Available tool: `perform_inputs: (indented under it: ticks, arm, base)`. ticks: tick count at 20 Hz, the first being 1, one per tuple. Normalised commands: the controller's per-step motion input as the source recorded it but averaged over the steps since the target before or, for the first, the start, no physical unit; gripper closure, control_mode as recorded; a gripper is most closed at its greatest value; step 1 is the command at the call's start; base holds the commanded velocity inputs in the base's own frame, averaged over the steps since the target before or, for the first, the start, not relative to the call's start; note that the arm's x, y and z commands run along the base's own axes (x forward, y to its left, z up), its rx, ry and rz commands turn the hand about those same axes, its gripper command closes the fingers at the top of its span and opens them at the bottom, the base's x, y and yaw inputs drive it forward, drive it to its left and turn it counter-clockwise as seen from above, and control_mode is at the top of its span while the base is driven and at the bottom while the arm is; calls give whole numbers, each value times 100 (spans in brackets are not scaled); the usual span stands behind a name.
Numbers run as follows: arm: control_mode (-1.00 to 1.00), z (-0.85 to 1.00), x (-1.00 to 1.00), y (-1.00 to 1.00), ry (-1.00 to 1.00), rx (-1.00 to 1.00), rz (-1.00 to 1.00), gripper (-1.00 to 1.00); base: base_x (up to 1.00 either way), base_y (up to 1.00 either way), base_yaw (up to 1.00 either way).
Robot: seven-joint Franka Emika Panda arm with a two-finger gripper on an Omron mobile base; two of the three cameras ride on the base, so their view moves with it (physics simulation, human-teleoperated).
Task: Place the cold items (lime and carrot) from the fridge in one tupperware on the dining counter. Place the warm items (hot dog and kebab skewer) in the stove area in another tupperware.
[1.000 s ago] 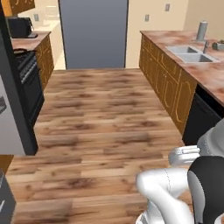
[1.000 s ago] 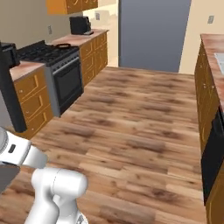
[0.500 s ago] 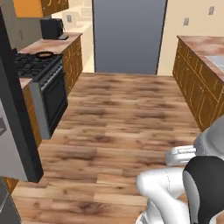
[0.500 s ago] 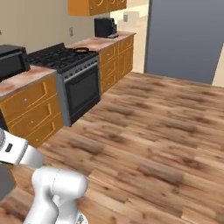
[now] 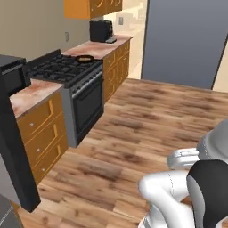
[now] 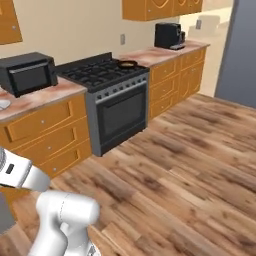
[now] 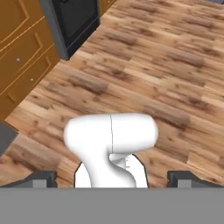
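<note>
The fingers (image 7: 112, 178) stand spread wide with nothing between them, pointing down over the wooden floor (image 7: 166, 78). Farther off on the left, a small pan (image 5: 84, 58) sits on the stove (image 5: 62, 69), with the worktop (image 5: 100, 47) beyond.

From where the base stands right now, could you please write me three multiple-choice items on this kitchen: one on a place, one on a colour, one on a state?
1. Where does the frying pan sit?
A. on the stove
B. on the floor
C. on the microwave

2. What colour is the microwave?
A. white
B. black
C. red

3. How is the oven door?
A. shut
B. hanging open
C. removed

Answers: 1 A, the pan rests on a burner. 2 B, its casing is black. 3 A, the door lies flush with the stove front.
</note>
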Motion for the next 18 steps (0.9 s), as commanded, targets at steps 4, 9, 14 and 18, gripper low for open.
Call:
perform_inputs:
  ticks: [4,9,14,18]
  arm:
    - [100,0,0,0,0,0,0,-100]
    - [100,0,0,0,0,0,0,-100]
    - [100,0,0,0,0,0,0,-100]
    - [100,0,0,0,0,0,0,-100]
  base:
    - [95,-54,46]
    - [93,-46,50]
    - [95,-19,68]
    - [88,-61,53]
